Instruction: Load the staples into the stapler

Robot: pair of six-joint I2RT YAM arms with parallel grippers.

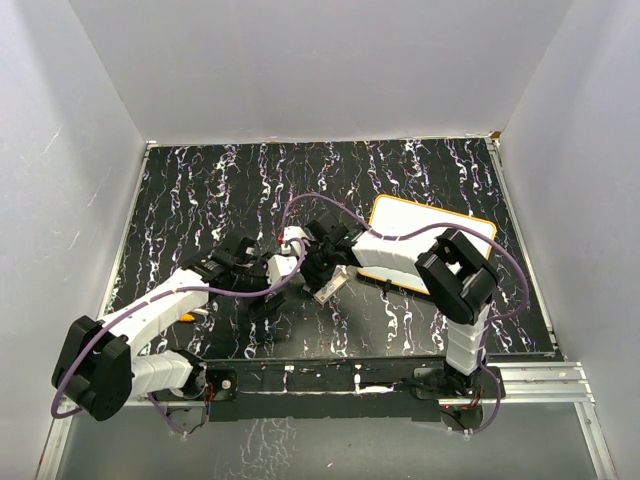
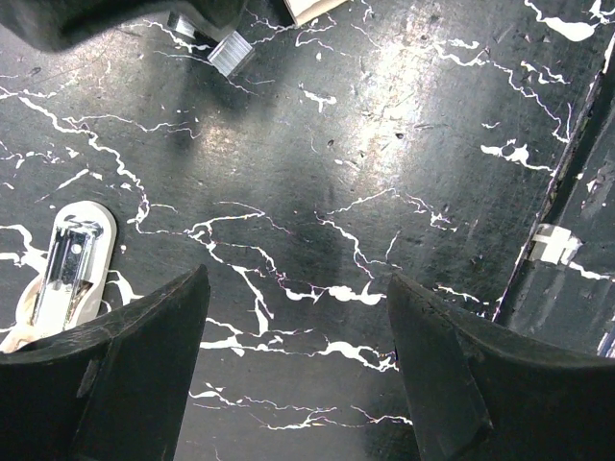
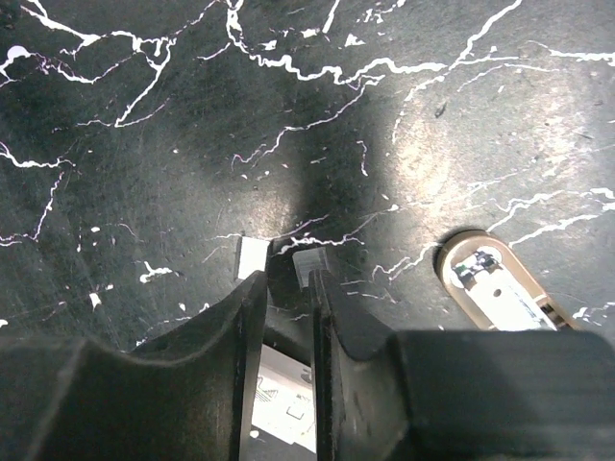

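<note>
right tool (image 3: pixel 280 269) | jaws slightly parted | staples (image 3: pixel 281 408) beneath it | stapler (image 3: pixel 500 293) nearby

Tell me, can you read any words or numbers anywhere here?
None can be read.
White box, showing through the gap of the right fingers: some print, too small and blurred to read.
Stapler: no label showing.
</note>
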